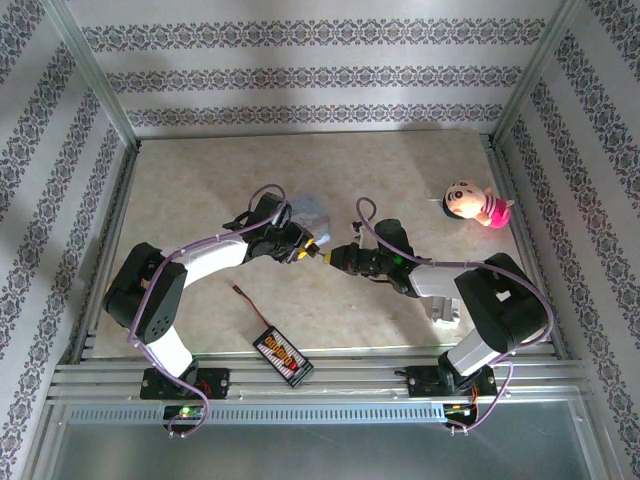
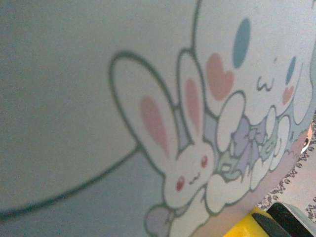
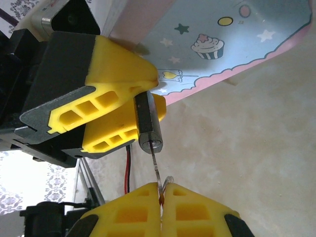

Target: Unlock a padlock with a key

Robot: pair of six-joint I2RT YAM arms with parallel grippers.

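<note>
**Status: Insertion Position**

The left gripper (image 3: 148, 96) is clamped on the small dark-and-silvery metal padlock (image 3: 147, 123) near the centre of the beige marbled tabletop (image 1: 200, 190). In the right wrist view the keyway face points to 6 o'clock. The right gripper (image 3: 161, 197), fingers together, pinches the thin silvery metal key (image 3: 156, 168). The blade meets the keyway and appears inserted, but the depth is unclear. The light-blue rectangular cartoon tin (image 3: 222, 44) lies at about 12 o'clock of the padlock.
</note>
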